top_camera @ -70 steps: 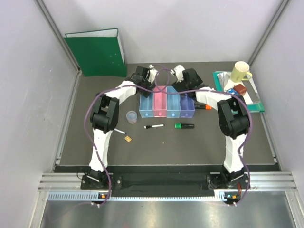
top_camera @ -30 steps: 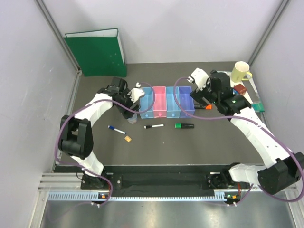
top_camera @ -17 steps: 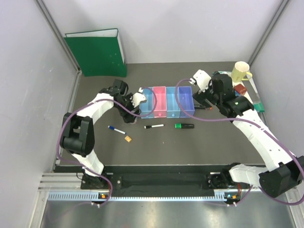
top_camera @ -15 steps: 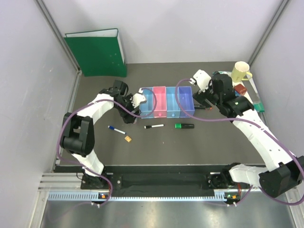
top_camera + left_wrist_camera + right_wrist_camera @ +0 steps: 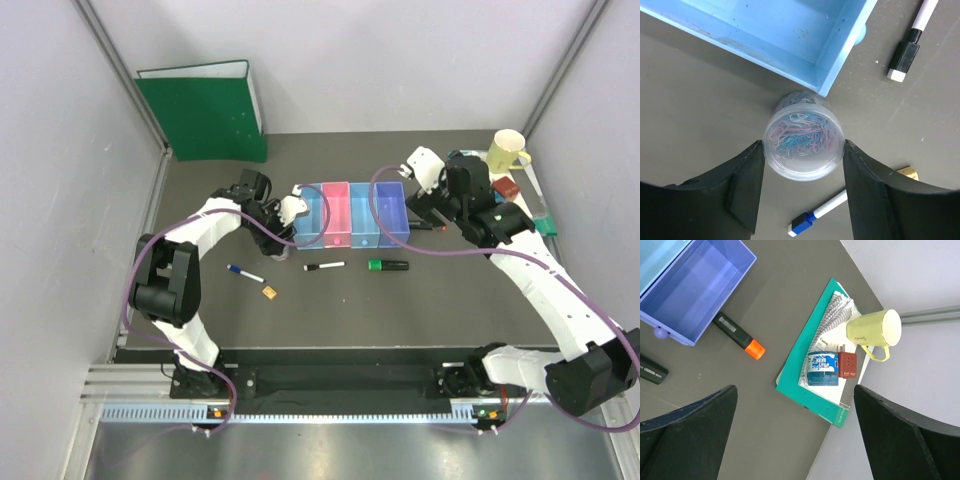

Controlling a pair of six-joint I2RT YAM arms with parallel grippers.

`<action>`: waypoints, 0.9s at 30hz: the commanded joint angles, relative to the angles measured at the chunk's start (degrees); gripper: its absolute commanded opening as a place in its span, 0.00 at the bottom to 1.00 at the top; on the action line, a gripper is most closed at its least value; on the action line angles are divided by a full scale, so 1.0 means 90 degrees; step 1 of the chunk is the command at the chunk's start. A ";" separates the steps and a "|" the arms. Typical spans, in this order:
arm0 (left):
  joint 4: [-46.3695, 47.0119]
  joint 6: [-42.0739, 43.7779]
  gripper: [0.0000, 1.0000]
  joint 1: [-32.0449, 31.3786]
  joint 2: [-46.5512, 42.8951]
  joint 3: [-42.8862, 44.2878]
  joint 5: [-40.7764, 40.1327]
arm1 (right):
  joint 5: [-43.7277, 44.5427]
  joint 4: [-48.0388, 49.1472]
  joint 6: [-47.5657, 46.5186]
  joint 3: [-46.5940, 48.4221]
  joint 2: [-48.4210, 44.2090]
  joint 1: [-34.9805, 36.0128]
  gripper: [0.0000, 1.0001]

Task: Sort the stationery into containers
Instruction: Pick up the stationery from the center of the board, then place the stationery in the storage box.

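A small round jar (image 5: 803, 135) of coloured paper clips stands on the table at the corner of the light blue bin (image 5: 790, 30). My left gripper (image 5: 803, 146) is shut on the jar, one finger touching each side. The row of containers (image 5: 350, 212) runs light blue, pink, light blue, purple. A blue-capped pen (image 5: 820, 212), a black-capped pen (image 5: 912, 40) and a tan square (image 5: 906, 172) lie nearby. My right gripper (image 5: 795, 390) hangs wide open above the table, holding nothing. It is beside the purple bin (image 5: 690, 285) and an orange-capped highlighter (image 5: 737, 335). A green-capped highlighter (image 5: 388, 265) lies in front of the bins.
A green binder (image 5: 205, 110) leans at the back left. At the right, a teal tray (image 5: 800, 360) carries papers, a blue tub (image 5: 822, 368) and a red-brown block (image 5: 847, 364). A cream mug (image 5: 872, 330) stands behind them. Grey walls close both sides.
My left gripper's fingers have drawn in against the jar. Both arms have shifted slightly from a second ago.
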 commanded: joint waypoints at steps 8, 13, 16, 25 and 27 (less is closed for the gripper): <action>0.0026 0.0071 0.14 0.0019 -0.0003 -0.0051 -0.0164 | -0.0111 0.0067 0.0129 0.0042 -0.0298 0.0045 1.00; -0.0540 0.0188 0.04 0.0009 -0.0559 0.0144 -0.0096 | -0.0189 0.0076 0.0168 -0.0007 -0.0337 0.0045 1.00; -0.1066 0.0276 0.01 -0.0020 -0.0862 0.0476 0.0001 | -0.0199 0.0076 0.0188 -0.0017 -0.0366 0.0045 1.00; -0.1479 0.0101 0.00 -0.0302 -0.1702 0.1413 0.0655 | -0.0190 0.0115 0.0188 -0.0066 -0.0483 0.0045 1.00; -0.1478 -0.0035 0.00 -0.0459 -0.1703 0.1609 0.0636 | -0.0170 0.0115 0.0188 -0.0075 -0.0513 0.0035 1.00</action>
